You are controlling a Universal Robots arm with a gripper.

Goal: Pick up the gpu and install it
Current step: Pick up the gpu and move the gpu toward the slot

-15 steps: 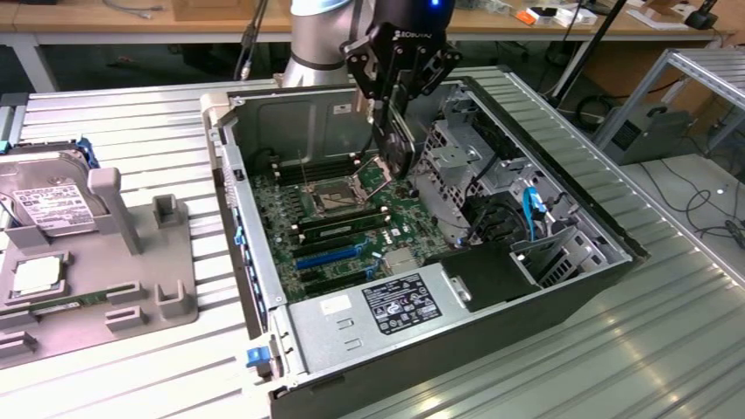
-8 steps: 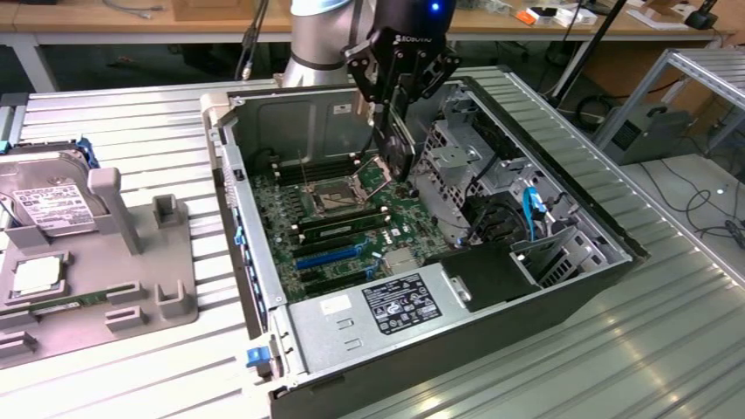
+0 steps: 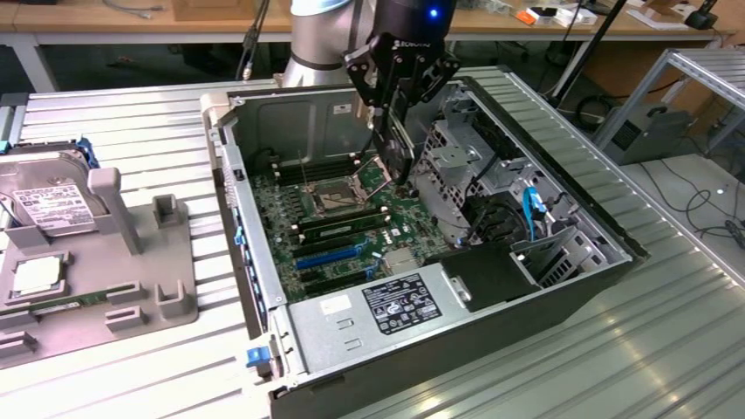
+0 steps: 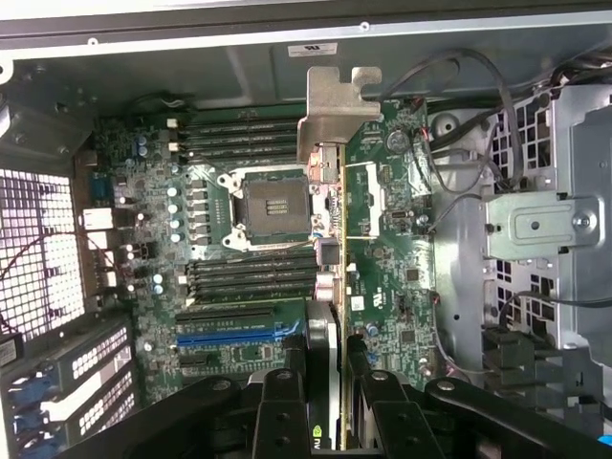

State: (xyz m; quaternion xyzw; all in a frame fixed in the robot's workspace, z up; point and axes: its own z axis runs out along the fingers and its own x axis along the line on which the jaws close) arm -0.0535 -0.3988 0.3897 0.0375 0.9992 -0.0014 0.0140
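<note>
The gripper is squeezing the gpu tight between its two fingers. This is happening in the upper middle of the exterior view. The card is hanging thin side on, inside the open computer case, just above the motherboard. In the wrist view its silver bracket is sitting at the end far from the fingers. I cannot tell if the card is touching the board yet.

I think the job right now is bringing the card to its slot. To do this well, the arm should be going slowly. It should be holding the card straight, not leaning, so the bottom edge meets the slot flat.

Room is tight. The grey metal drive cage is standing just beside the card on the exterior view's right. The big chip socket and the memory sticks are lying just on the other side. The case walls are standing up all around. So I think the only open way is straight up and down.
</note>
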